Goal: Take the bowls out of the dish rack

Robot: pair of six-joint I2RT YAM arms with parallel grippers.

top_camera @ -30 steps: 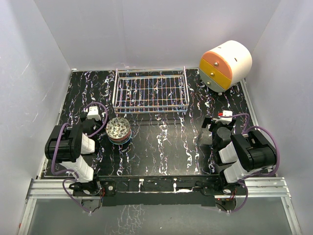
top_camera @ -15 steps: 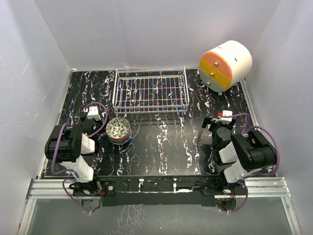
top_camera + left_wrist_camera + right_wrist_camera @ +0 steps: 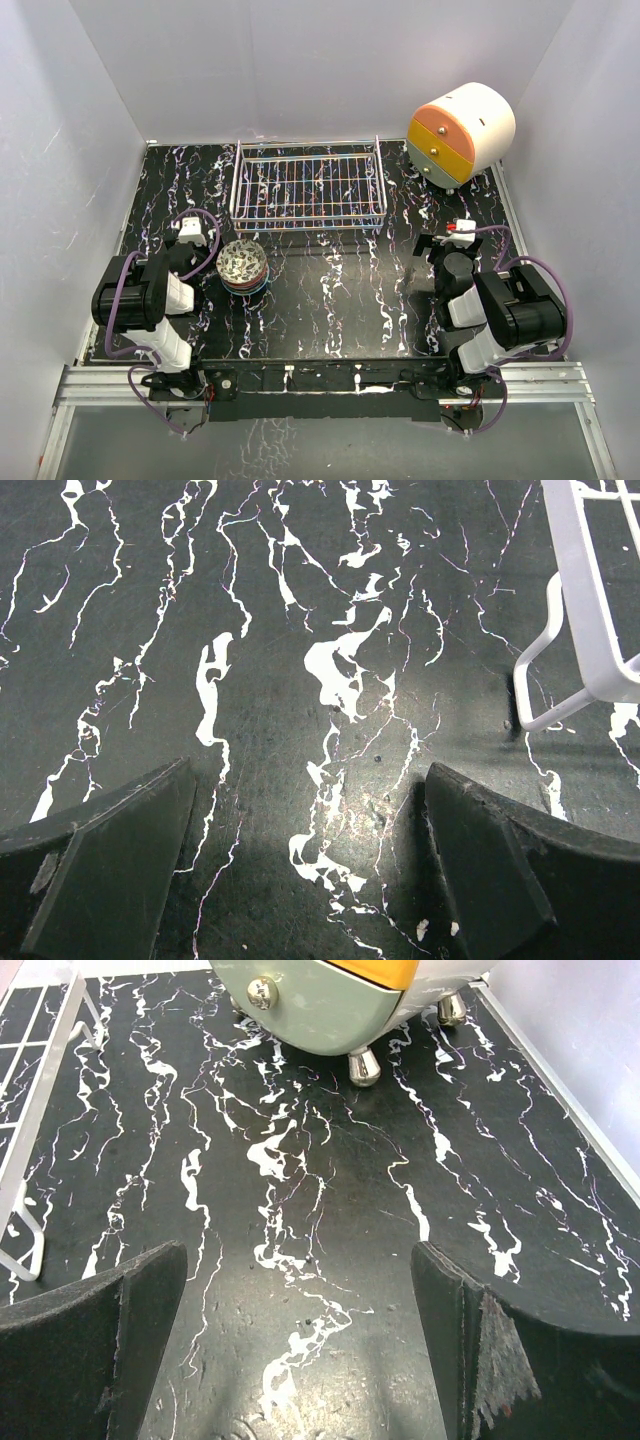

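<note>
The bowls [image 3: 243, 264] stand nested in one stack on the black marbled table, in front of the dish rack's left end. The top bowl shows a pale patterned inside. The dish rack [image 3: 309, 189], a white wire basket, holds nothing. Its corner shows in the left wrist view [image 3: 592, 620] and its edge in the right wrist view [image 3: 38, 1120]. My left gripper [image 3: 192, 236] is open and empty [image 3: 305, 880], just left of the stack. My right gripper [image 3: 442, 250] is open and empty [image 3: 300, 1350], over bare table at the right.
A white, orange and yellow cylindrical drawer unit [image 3: 460, 130] stands at the back right, on small metal feet [image 3: 364, 1066]. White walls enclose the table on three sides. A metal rail [image 3: 320, 378] runs along the near edge.
My right gripper has shifted slightly toward the back. The left arm, the bowls and the rack have not moved.
</note>
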